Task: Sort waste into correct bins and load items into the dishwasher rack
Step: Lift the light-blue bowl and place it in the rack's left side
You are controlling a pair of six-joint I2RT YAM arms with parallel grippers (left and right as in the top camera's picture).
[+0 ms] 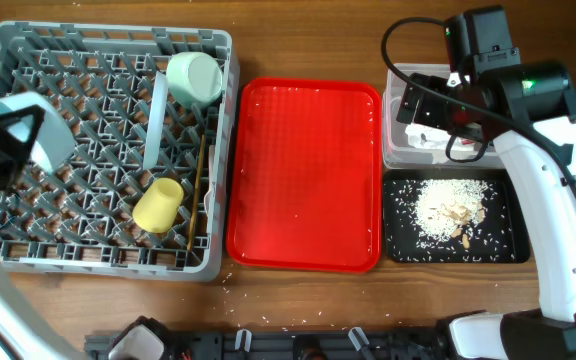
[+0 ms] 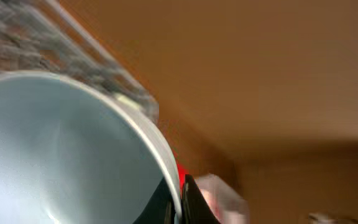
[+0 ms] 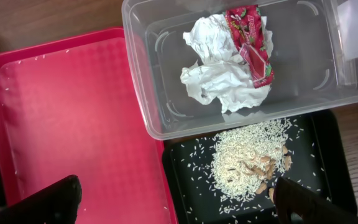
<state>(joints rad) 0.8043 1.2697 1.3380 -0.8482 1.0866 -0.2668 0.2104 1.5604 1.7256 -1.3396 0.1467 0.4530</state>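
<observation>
Note your bench [image 1: 298,40]: wood grain, satin finish. Rack [image 1: 108,262]: matt grey plastic. Red tray [image 1: 308,180]: glossy plastic. Tub [image 3: 166,118]: clear, smooth plastic. Tissue [image 3: 219,81]: crumpled soft paper. Wrapper [image 3: 250,37]: shiny printed film. Black tray [image 3: 328,155]: matt. Bowl [image 2: 55,162]: smooth, glossy.

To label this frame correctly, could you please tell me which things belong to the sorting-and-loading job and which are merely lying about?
Job: dishwasher rack, racked bowl, held bowl, yellow cup, chopsticks, clear tub with tissue and red wrapper, black tray with rice and scraps.
Lying about: red tray, black hardware along the near edge.
</observation>
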